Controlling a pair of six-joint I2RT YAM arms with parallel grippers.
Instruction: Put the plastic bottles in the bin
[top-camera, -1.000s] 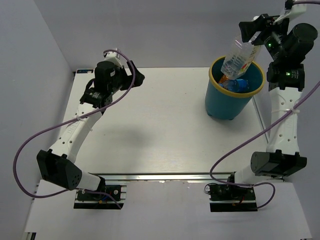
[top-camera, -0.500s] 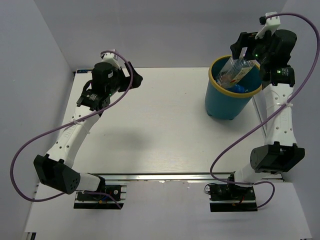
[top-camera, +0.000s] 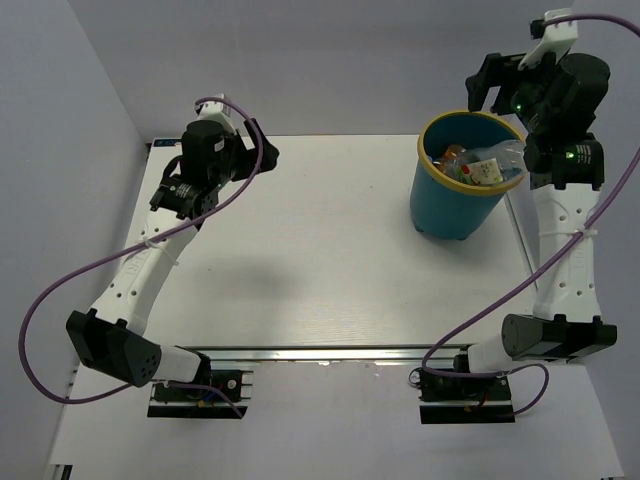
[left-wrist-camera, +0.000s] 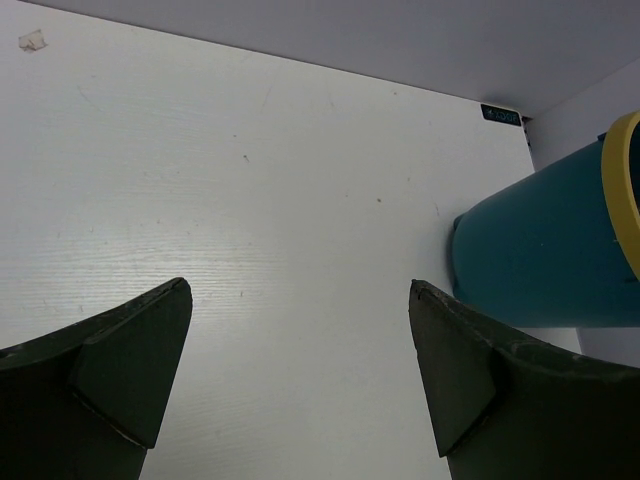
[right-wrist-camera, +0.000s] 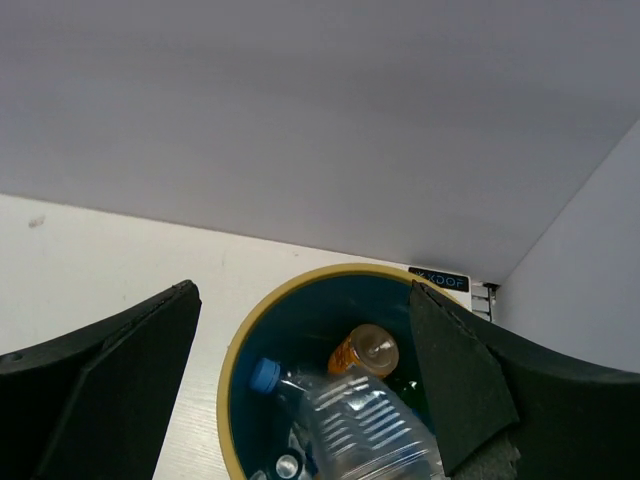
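Your plastic bottles (top-camera: 478, 166) lie inside the bin (top-camera: 468, 205), which stands at the far right of the table (top-camera: 330, 270). From the right wrist view you look at a slant into the bin (right-wrist-camera: 232, 372). A clear ribbed bottle (right-wrist-camera: 365, 430) lies on top of the pile. An orange-filled bottle (right-wrist-camera: 365, 350) sits behind it, and a blue cap (right-wrist-camera: 265, 375) shows to the left. In the top view the clear bottle (top-camera: 487, 168) shows a white label and leans toward the bin's right side.

Your right gripper (top-camera: 497, 82) hangs above the bin's far rim with its jaws spread wide and nothing between them. The wrist view confirms the gap (right-wrist-camera: 302, 295), with both dark fingers (right-wrist-camera: 110, 370) apart and clear of every bottle. Your right arm (top-camera: 565, 250) rises from its base along the table's right edge, nearly upright, and bends at the wrist so the gripper points nearly level over the bin.

Your left gripper (top-camera: 262, 152) is also spread and empty (left-wrist-camera: 300, 290). It hovers over the table's far left part and faces across toward the bin's teal wall (left-wrist-camera: 530, 250). Your left arm (top-camera: 140, 275) slants up from its near-left base to that wrist.
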